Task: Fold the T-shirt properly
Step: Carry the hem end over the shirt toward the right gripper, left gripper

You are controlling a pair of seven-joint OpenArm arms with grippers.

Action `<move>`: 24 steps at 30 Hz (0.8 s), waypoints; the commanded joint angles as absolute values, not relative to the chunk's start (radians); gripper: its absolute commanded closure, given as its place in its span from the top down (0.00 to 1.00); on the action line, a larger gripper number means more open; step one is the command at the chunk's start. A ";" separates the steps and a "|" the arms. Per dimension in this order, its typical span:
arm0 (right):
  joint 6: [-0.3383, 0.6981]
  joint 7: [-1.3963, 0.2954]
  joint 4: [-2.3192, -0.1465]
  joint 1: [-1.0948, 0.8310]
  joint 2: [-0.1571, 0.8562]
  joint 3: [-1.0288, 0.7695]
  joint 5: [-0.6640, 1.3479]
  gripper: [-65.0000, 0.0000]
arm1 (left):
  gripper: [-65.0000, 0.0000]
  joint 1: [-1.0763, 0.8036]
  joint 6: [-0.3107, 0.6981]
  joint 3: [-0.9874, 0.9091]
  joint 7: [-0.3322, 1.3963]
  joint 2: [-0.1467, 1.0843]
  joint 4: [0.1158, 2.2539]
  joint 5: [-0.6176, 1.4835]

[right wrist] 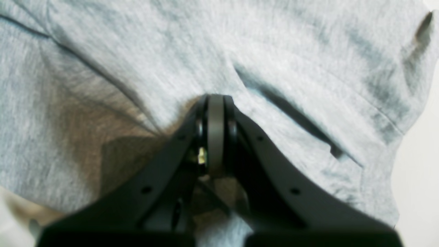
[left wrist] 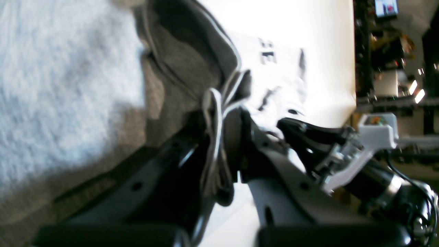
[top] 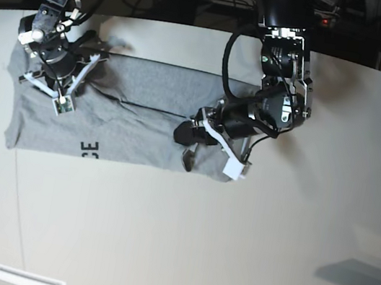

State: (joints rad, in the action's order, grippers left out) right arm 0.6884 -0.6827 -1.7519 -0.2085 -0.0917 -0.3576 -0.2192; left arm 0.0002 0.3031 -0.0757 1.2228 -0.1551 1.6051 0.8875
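On the white desk (top: 182, 236) the grey T-shirt (top: 128, 121) lies spread as a wide band, black lettering (top: 90, 148) near its front edge. Left end effector (left wrist: 221, 113) pinches a bunched fold of the shirt's edge. Right end effector (right wrist: 215, 103), jaws pressed together, holds a pinch of plain fabric at the other end.

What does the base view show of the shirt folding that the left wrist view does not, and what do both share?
Only the base view shows the whole T-shirt spread flat on the white table, with both arms at once and the right gripper at one end. Only the left wrist view shows close up how the left gripper pinches a bunched fold of fabric. Both share the grey shirt, black lettering and the left gripper.
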 commanded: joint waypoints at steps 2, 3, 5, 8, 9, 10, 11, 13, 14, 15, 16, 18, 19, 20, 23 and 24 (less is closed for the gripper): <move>0.698 -0.727 -1.756 -0.217 -0.091 -0.357 -0.237 0.02 | 0.00 0.022 0.309 -0.053 1.176 -0.157 1.618 0.915; 0.698 -0.727 -1.756 -0.217 -0.091 -0.357 -0.237 0.02 | 0.00 0.022 0.309 -0.039 1.159 -0.157 1.607 0.915; 0.698 -0.727 -1.756 -0.225 -0.091 -0.357 -0.237 0.02 | 0.00 0.025 0.309 -0.015 1.139 -0.157 1.578 0.915; 0.698 -0.727 -1.758 -0.228 -0.091 -0.357 -0.237 0.02 | 0.00 0.027 0.309 0.015 1.112 -0.157 1.534 0.915; 0.698 -0.727 -1.758 -0.229 -0.091 -0.357 -0.237 0.02 | 0.00 0.027 0.309 0.024 1.102 -0.157 1.523 0.915; 0.698 -0.727 -1.758 -0.229 -0.090 -0.357 -0.237 0.02 | 0.00 0.027 0.309 0.035 1.093 -0.157 1.514 0.915; 0.698 -0.727 -1.758 -0.229 -0.090 -0.357 -0.237 0.02 | 0.00 0.027 0.309 0.045 1.090 -0.157 1.508 0.915; 0.698 -0.727 -1.758 -0.229 -0.090 -0.357 -0.237 0.02 | 0.00 0.028 0.309 0.056 1.090 -0.157 1.506 0.915; 0.698 -0.727 -1.758 -0.229 -0.090 -0.357 -0.237 0.02 | 0.00 0.028 0.309 0.056 1.090 -0.157 1.506 0.915; 0.698 -0.727 -1.758 -0.229 -0.090 -0.357 -0.237 0.02 | 0.00 0.028 0.309 0.054 1.090 -0.157 1.506 0.915; 0.698 -0.727 -1.758 -0.229 -0.090 -0.357 -0.237 0.02 | 0.00 0.028 0.309 0.053 1.089 -0.157 1.506 0.915; 0.698 -0.727 -1.758 -0.229 -0.090 -0.357 -0.237 0.02 | 0.00 0.028 0.309 0.050 1.089 -0.157 1.506 0.915; 0.698 -0.727 -1.758 -0.229 -0.090 -0.357 -0.237 0.02 | 0.00 0.030 0.309 0.050 1.089 -0.157 1.506 0.915; 0.698 -0.727 -1.758 -0.229 -0.090 -0.357 -0.237 0.02 | 0.00 0.030 0.309 0.048 1.089 -0.157 1.506 0.915; 0.698 -0.727 -1.758 -0.229 -0.090 -0.357 -0.237 0.02 | 0.00 0.030 0.309 0.047 1.089 -0.157 1.506 0.915; 0.698 -0.727 -1.758 -0.229 -0.090 -0.357 -0.237 0.02 | 0.00 0.030 0.309 0.048 1.086 -0.157 1.506 0.915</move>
State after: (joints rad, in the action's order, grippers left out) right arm 0.6880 -0.6788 -1.7561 -0.2199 -0.0917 -0.3576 -0.2157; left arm 0.0116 0.3023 0.0460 1.1011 -0.1493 1.4906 0.8875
